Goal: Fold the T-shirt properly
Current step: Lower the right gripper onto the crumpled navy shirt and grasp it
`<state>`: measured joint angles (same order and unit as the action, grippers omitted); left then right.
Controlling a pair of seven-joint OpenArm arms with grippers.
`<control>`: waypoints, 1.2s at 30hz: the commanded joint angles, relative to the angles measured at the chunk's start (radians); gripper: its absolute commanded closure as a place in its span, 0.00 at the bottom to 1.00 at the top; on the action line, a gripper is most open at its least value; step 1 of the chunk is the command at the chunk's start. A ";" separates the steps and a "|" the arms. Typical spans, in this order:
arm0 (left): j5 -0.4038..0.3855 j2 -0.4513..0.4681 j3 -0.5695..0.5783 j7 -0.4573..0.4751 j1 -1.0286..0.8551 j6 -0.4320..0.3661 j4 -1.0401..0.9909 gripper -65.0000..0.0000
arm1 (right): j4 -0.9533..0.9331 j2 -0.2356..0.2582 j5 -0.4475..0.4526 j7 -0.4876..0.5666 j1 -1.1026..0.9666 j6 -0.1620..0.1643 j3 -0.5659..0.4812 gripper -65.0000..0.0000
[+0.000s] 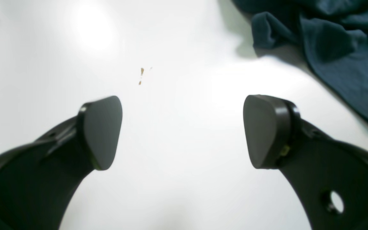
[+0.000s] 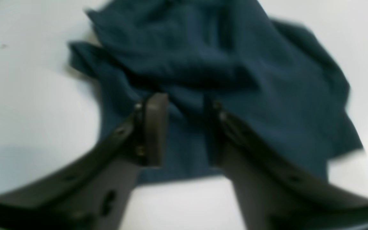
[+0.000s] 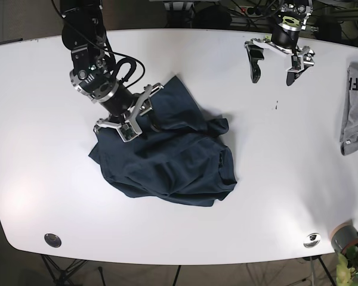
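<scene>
The dark blue T-shirt (image 3: 173, 158) is seen crumpled at table (image 3: 36, 89) centre, the right gripper (image 3: 137, 116) set over its 10 o'clock edge with fingers narrowly apart, the left gripper (image 3: 275, 68) held spread wide at 1 o'clock, a grey garment (image 3: 355, 107) at 3 o'clock.

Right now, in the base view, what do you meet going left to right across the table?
Right gripper over the crumpled dark blue T-shirt → left gripper, open above bare table → small speck → grey garment at the right edge.
</scene>
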<state>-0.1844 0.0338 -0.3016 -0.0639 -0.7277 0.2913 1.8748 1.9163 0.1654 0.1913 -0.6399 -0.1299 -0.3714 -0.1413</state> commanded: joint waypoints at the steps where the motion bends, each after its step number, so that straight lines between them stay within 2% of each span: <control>1: -0.010 0.004 -0.005 0.023 0.006 0.004 0.019 0.14 | -0.013 0.003 0.006 0.012 0.062 -0.001 -0.033 0.52; 4: -0.010 0.005 -0.005 0.023 0.007 0.004 0.019 0.14 | -0.051 0.001 0.006 0.012 0.109 -0.001 -0.087 0.47; 19: -0.010 0.005 0.000 0.022 0.016 0.004 0.018 0.14 | -0.300 -0.033 0.006 0.012 0.342 0.004 -0.288 0.47; 26: -0.010 0.005 0.002 0.022 0.021 0.006 0.018 0.14 | -0.413 -0.105 0.006 0.012 0.405 0.001 -0.337 0.47; 31: -0.010 0.005 0.002 0.022 0.023 0.006 0.018 0.14 | -0.476 -0.123 0.006 0.010 0.444 0.005 -0.410 0.46; 34: -0.010 0.005 0.002 0.022 0.023 0.006 0.018 0.14 | -0.499 -0.125 0.006 0.010 0.451 0.007 -0.436 0.40; 36: -0.010 0.004 0.002 0.022 0.023 0.006 0.016 0.14 | -0.512 -0.140 0.006 0.010 0.451 0.007 -0.442 0.29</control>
<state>-0.1844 0.0364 -0.2977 -0.0669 -0.7006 0.2924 1.8748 1.3991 0.0418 0.1886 -0.6521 0.2951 -0.3676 -0.5846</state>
